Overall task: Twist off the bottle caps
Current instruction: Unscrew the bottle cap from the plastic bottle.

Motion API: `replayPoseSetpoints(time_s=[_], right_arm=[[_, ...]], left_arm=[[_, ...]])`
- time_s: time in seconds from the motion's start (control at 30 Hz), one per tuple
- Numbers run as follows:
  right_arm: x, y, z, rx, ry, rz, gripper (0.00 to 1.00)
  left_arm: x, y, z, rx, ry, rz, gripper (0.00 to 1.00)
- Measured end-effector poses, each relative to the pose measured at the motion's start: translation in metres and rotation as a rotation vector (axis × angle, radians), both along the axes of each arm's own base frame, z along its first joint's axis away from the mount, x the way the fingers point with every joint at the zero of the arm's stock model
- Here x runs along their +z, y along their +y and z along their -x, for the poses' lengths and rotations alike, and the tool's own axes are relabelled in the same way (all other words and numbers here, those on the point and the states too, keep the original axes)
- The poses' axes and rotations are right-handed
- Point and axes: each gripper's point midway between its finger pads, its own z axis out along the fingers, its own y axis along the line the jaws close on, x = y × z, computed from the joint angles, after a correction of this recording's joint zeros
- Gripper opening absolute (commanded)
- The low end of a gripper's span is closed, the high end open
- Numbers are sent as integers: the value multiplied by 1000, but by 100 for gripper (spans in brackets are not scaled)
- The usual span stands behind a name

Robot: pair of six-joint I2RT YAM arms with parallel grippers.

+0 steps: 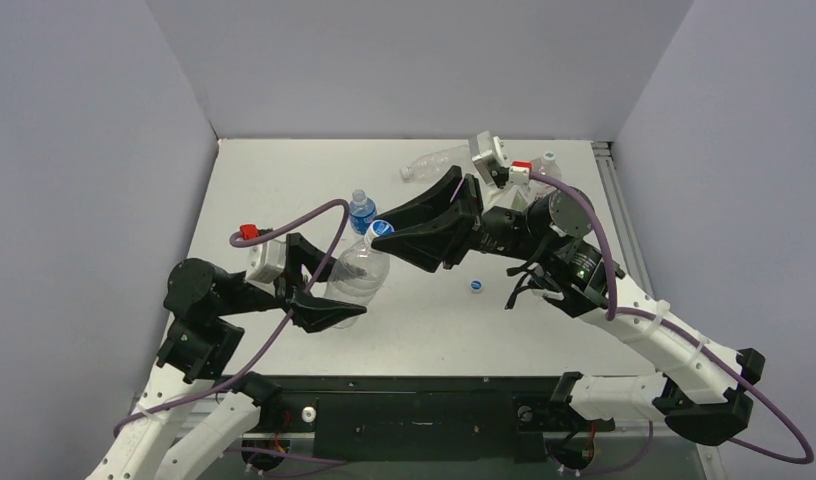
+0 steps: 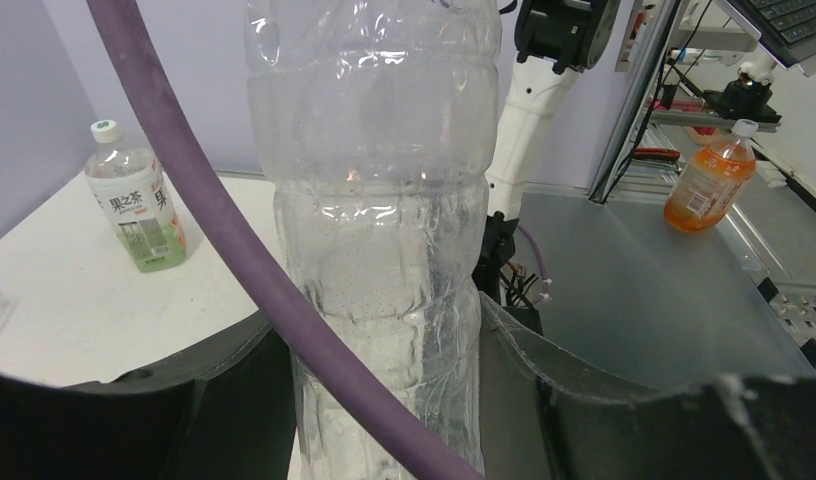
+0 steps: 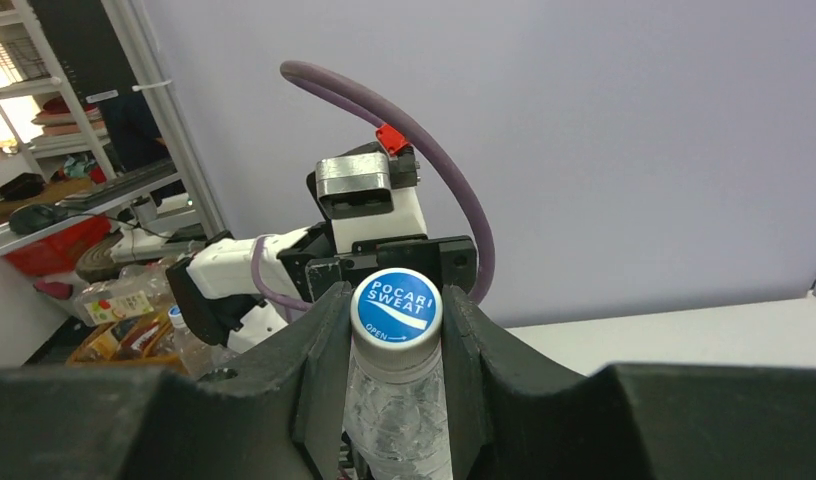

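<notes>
My left gripper (image 1: 336,300) is shut on the lower body of a plain clear bottle (image 1: 360,275), holding it tilted above the table; the bottle fills the left wrist view (image 2: 379,230) between the fingers (image 2: 604,420). My right gripper (image 1: 384,233) is shut on that bottle's blue cap (image 1: 381,228); in the right wrist view the cap (image 3: 396,306), printed POCARI SWEAT, sits between both fingers (image 3: 319,370). A loose blue cap (image 1: 476,285) lies on the table. A blue-labelled bottle (image 1: 361,210) stands just behind.
A clear bottle (image 1: 434,162) lies at the back. A green-labelled bottle with a white cap (image 2: 136,205) stands at the back right (image 1: 549,165), partly behind my right arm. A purple cable (image 2: 234,230) crosses the left wrist view. Walls enclose the table.
</notes>
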Motion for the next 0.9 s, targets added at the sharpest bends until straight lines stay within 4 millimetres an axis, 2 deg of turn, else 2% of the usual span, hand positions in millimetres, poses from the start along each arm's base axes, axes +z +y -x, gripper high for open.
replayPoseSetpoints(time_s=[0.07,0.1,0.13,0.17,0.23,0.37,0.57,0.77,0.83,0.9], right_arm=[[3,2,2,20,-11,-1,22],[3,2,3,24,-15,2,33],[3,2,2,24,-18,5,39],[2,2,2,21,-19,12,51],[0,1,1,10,-17,23,64],[-8,-1,-11,-72,12,57,76],[-6,-16,-45,-356,113,50,78],[6,-11,-77,-616,220,72,77],[-2,-7,-89,-686,246,97,75],[-18,-3,-99,-745,266,139,70]], left_arm=[[1,0,2,-7,-2,1,0],[2,0,2,-7,-2,1,0],[2,0,2,-6,-4,1,0],[1,0,1,-1,-9,-1,0],[0,1,-4,22,-19,-5,0],[-2,3,-22,117,-59,-11,0],[-5,9,-48,249,-178,-37,0],[-14,15,-73,352,-242,-93,0],[-19,18,-83,399,-242,-116,0],[-22,20,-89,427,-246,-132,0]])
